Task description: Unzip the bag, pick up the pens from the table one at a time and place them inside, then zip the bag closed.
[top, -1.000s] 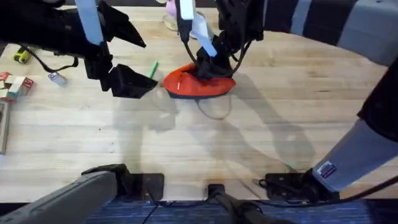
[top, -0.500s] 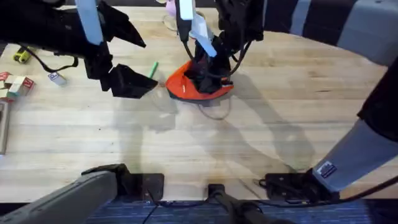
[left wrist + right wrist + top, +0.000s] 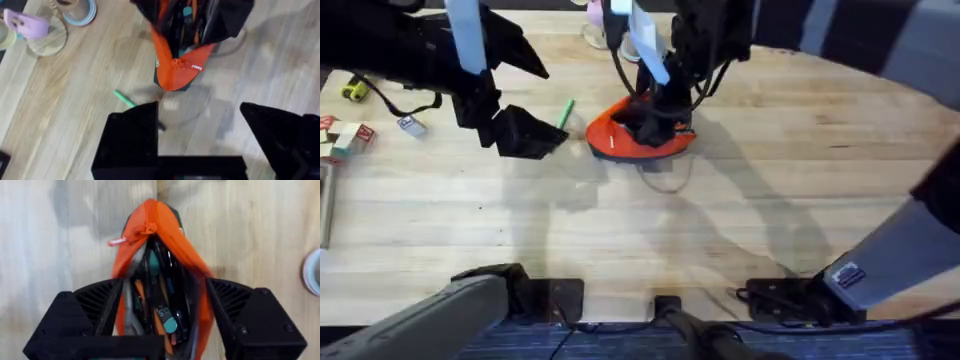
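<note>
- Table (image 3: 770, 200): pale wood planks; green pen (image 3: 565, 112) lying loose just left of bag.
- My right gripper (image 3: 162, 330): fingers apart, straddling open bag (image 3: 160, 245).
- My left gripper (image 3: 200, 145): wide apart, holding nothing, over the pen.

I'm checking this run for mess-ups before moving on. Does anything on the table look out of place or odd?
Nothing spilled or damaged. The bag gapes open with pens inside, the right gripper straddling its mouth. One light green pen lies loose on the table beside the open left gripper.
</note>
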Controlling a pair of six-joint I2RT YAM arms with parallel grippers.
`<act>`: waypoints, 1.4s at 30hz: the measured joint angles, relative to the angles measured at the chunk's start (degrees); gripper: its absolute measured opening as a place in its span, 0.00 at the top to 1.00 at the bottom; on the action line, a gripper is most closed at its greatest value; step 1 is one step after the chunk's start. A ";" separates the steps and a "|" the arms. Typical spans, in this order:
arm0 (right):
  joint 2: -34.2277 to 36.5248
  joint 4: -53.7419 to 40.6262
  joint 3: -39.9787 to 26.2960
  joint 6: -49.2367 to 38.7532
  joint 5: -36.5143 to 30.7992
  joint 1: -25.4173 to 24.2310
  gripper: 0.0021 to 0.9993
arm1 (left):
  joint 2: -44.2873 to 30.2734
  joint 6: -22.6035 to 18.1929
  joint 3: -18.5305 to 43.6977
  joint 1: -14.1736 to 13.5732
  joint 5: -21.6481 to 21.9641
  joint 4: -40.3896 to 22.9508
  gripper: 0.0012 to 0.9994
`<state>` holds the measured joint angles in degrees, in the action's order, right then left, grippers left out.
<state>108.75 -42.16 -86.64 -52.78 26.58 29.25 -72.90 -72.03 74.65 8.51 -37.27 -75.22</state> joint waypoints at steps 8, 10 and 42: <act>-7.22 0.16 0.03 10.95 0.07 0.10 0.00 | -1.48 9.27 0.00 0.00 5.89 5.83 0.01; -8.36 0.14 0.03 13.43 0.07 0.01 0.00 | -2.99 11.82 0.00 0.00 7.22 7.30 0.01; -14.07 0.12 0.03 21.08 0.25 -1.24 0.00 | -24.07 29.48 0.00 0.00 11.62 17.09 0.01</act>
<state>94.67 -42.04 -86.61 -31.70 26.83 28.01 -96.97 -42.54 74.65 8.51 -25.65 -58.13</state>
